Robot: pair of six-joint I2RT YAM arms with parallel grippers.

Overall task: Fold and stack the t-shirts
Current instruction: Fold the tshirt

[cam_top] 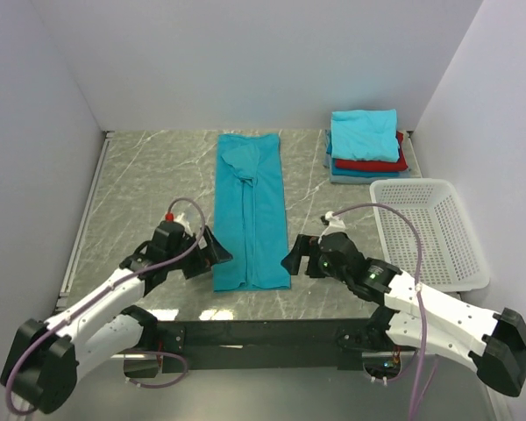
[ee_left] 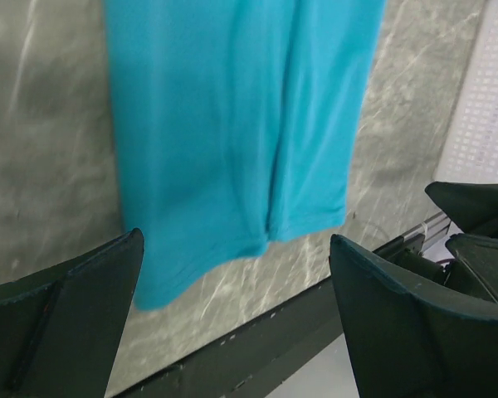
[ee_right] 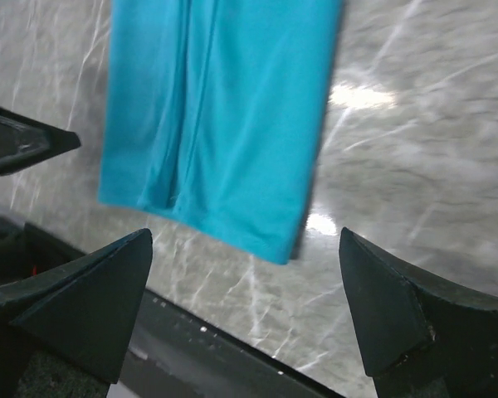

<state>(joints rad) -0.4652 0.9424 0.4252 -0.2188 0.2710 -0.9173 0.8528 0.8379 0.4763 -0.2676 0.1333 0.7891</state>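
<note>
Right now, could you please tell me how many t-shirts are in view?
4: teal t-shirt mid-table; teal shirt, red shirt, blue shirt stacked far right; others may be hidden.

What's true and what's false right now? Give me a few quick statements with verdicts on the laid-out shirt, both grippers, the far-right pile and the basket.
The long teal shirt lies folded into a narrow lengthwise strip. True.
The left gripper is clamped on its hem. False: it is open and empty, beside the near left corner.
The right gripper is open. True.
A red shirt lies topmost at the far right. False: a folded teal shirt is on top, with the red shirt under it.
A shirt lies in the basket. False: the white basket holds none.
</note>
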